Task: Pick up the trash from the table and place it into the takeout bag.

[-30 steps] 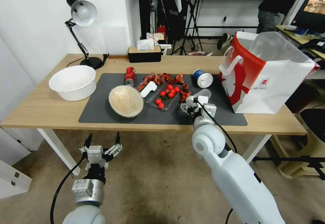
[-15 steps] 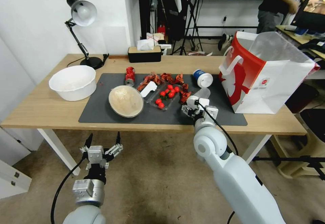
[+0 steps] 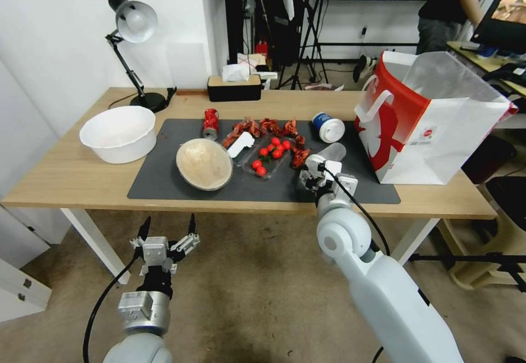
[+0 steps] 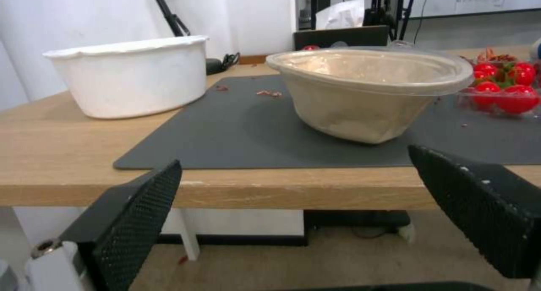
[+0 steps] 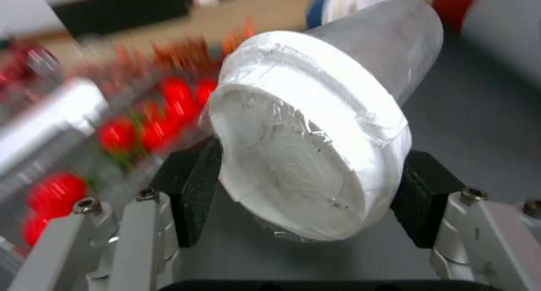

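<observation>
Right wrist view puts your right gripper (image 5: 304, 194) clamped on the clear plastic cup (image 5: 315, 126), one black pad (image 5: 194, 198) on each side of its white-sealed mouth, the cup lying tilted just above the dark mat (image 3: 164, 179). Watch that grip: you hold thin plastic near the rim, so it may crush or pivot out as you lift, and a low swing towards the takeout bag (image 3: 438, 127) could catch its near wall and tip it. The bag stands open beyond the cup, its inside hidden from you. On the cup's other side the clear tray (image 3: 268, 157) holds cherry tomatoes; past it sits the beige bowl (image 4: 366, 92), lidded. Your left gripper (image 3: 164, 239) hangs spread below the table (image 3: 55, 182) edge.
</observation>
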`<state>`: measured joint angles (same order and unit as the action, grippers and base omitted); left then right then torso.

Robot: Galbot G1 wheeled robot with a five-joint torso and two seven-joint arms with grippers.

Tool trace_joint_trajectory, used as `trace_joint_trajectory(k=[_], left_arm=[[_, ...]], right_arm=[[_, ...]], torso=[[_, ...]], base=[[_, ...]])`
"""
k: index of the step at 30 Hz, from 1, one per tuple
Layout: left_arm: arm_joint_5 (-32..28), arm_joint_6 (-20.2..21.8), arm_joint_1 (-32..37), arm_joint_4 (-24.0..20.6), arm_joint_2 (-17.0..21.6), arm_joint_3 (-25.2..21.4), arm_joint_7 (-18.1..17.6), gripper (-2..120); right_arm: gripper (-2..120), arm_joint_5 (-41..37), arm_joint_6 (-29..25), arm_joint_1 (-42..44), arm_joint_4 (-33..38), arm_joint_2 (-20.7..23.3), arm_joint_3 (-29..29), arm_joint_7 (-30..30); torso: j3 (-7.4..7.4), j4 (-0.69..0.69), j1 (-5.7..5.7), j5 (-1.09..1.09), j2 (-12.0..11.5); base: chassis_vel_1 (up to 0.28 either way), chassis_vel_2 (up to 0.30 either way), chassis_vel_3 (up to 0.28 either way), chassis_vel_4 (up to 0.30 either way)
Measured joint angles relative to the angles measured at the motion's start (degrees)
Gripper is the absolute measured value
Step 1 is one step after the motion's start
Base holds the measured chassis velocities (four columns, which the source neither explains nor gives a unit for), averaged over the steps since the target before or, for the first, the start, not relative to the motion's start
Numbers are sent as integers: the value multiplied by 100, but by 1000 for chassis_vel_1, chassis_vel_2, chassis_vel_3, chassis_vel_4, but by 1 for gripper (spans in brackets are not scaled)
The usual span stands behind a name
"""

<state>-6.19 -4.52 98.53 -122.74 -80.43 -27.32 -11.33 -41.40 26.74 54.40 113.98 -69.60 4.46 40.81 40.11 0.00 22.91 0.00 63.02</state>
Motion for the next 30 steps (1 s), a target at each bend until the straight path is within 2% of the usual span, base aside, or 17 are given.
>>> trace_joint_trajectory(k=[2, 6, 14, 19, 23, 30], left_arm=[[0, 0, -2, -2, 0, -3, 0, 100], [0, -1, -5, -6, 0, -14, -5, 100], [-1, -1, -15, 3, -2, -22, -11, 100], [-4, 1, -21, 5, 2, -24, -15, 100], [-6, 11, -38, 16, 4, -3, -17, 100], [-30, 27, -94, 52, 48, 30, -17, 100]], right_arm=[[62, 99, -54, 4, 97, 71, 66, -178], [62, 404, -454, -49, 321, 354, 377, -963], [62, 491, -968, -422, 477, 678, 843, -1780], [62, 387, -1086, -793, 463, 910, 1139, -1880], [62, 75, -1018, -1075, 261, 1282, 1612, -1687], [62, -419, -812, -1228, -112, 1724, 2064, -1440]], torso=[[0, 0, 0, 0, 0], [0, 0, 0, 1, 0], [0, 0, 1, 1, 0], [0, 1, 1, -1, 0], [0, 0, 2, 2, 0], [0, 0, 2, 0, 1]], base=[[0, 0, 0, 0], [0, 0, 0, 0], [0, 0, 0, 0], [0, 0, 0, 0], [0, 0, 0, 0], [0, 0, 0, 0]])
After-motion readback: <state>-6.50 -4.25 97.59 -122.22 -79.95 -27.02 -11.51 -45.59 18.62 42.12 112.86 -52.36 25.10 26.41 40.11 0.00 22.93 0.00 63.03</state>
